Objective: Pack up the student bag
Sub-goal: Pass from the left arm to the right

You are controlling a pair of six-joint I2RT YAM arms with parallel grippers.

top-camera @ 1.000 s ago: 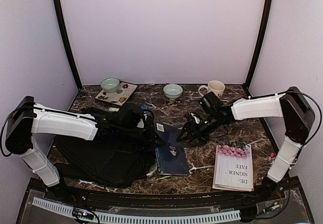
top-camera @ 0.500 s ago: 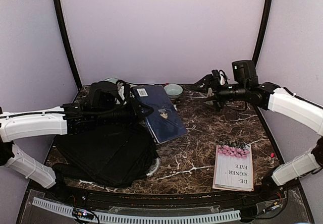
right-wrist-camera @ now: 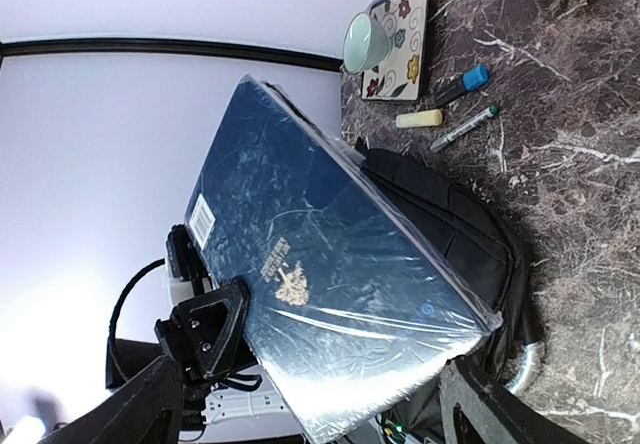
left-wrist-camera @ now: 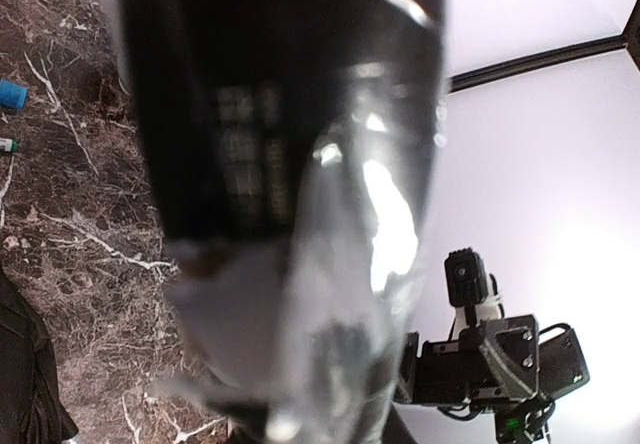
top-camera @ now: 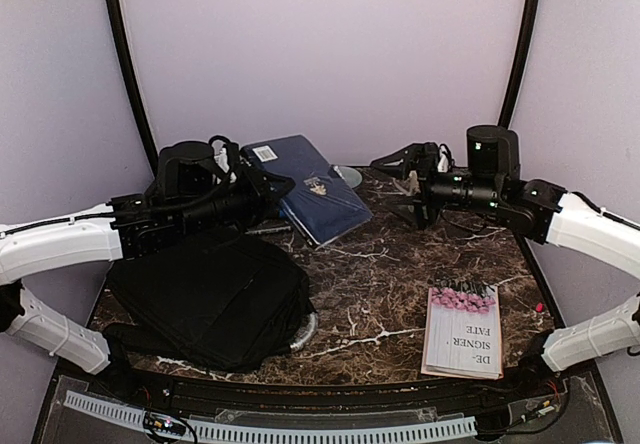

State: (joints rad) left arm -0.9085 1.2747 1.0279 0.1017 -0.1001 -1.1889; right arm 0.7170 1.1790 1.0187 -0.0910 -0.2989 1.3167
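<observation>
Clenching one edge of a dark blue notebook [top-camera: 305, 189], the left claw [top-camera: 262, 194] is holding it tilted in the air over the far edge of the table [top-camera: 390, 274], left of the middle. The notebook is showing a clear plastic wrap, a white label near the gripped end and a small gold emblem on its cover. Below it and nearer, the student bag [top-camera: 205, 299] is lying flat at the near left corner of the table, its grey-silver handle [top-camera: 305, 329] showing at its right side.

The right claw [top-camera: 402, 186] is hanging released, fingers spread wide with nothing between them, above the far right part of the table, facing the notebook and apart from it.

By the table's far edge a flowered tray [right-wrist-camera: 400, 39] is carrying a pale green bowl [right-wrist-camera: 362, 39]. A blue-capped pen [right-wrist-camera: 462, 84], a yellowish stick [right-wrist-camera: 418, 118] and a green-tipped marker [right-wrist-camera: 465, 127] are lying on the table just beside the bag. A pink-and-white book [top-camera: 462, 329] is resting at the near right corner.
</observation>
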